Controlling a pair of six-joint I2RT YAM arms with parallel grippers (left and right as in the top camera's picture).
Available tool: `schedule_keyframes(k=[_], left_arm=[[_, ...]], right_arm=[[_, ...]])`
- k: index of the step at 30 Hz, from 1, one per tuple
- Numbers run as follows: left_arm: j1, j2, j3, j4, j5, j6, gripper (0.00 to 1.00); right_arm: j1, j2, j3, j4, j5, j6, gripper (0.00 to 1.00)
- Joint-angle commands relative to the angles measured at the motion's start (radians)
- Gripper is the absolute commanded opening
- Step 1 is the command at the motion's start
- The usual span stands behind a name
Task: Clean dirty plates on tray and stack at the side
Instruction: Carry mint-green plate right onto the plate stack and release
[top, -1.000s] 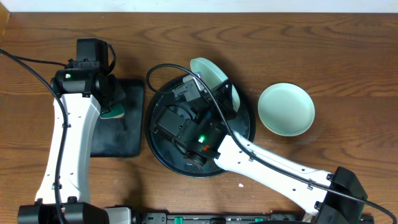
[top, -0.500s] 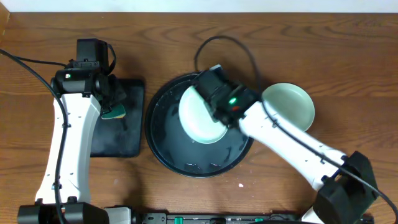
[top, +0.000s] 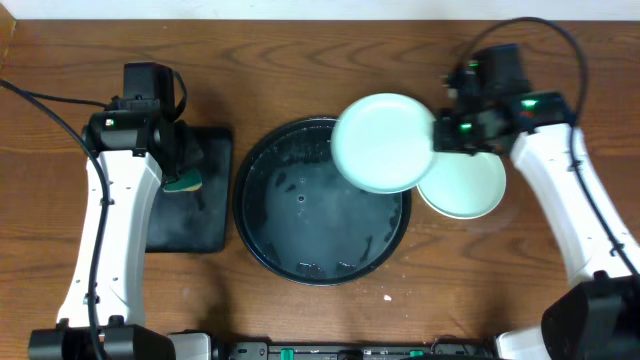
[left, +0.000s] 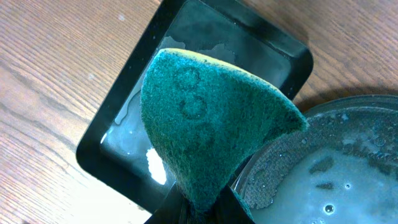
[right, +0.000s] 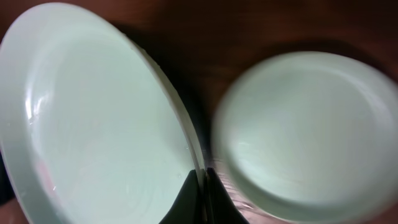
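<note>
My right gripper (top: 440, 135) is shut on the rim of a light aqua plate (top: 382, 143) and holds it in the air over the right rim of the big round black tray (top: 262, 238). A second aqua plate (top: 470, 187) lies on the table to the right, partly under the held one. In the right wrist view the held plate (right: 93, 124) is at left, the other plate (right: 305, 130) at right, my jaws (right: 202, 199) pinching the rim. My left gripper (left: 200, 208) is shut on a green sponge (left: 211, 118). No yellow plate is in view.
A small rectangular black tray (top: 195, 215) with some water lies left of the round tray, under my left gripper; it also shows in the left wrist view (left: 118, 149). The round tray's floor (left: 336, 168) is wet and foamy. A white crumb (top: 388, 296) lies near the front.
My right arm has lowered the aqua plate and carried it right, toward the plate lying on the table. The left arm has not moved.
</note>
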Motion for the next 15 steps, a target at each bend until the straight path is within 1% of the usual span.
schedule_keyframes(k=[1,7,11,15], left_arm=[[0.003,0.006,-0.023,-0.003,-0.002,0.018,0.08],[0.003,0.006,-0.032,-0.003,-0.002,0.022,0.08],[0.003,0.006,-0.032,-0.003,-0.002,0.022,0.08],[0.003,0.006,-0.032,-0.003,-0.002,0.022,0.08]], right_arm=[[-0.126,-0.016,-0.036,-0.024,0.076,-0.011,0.01],[-0.277,-0.016,-0.171,0.025,0.151,-0.01,0.01],[-0.335,-0.016,-0.298,0.154,0.158,-0.006,0.01],[-0.357,-0.016,-0.418,0.303,0.158,-0.005,0.01]])
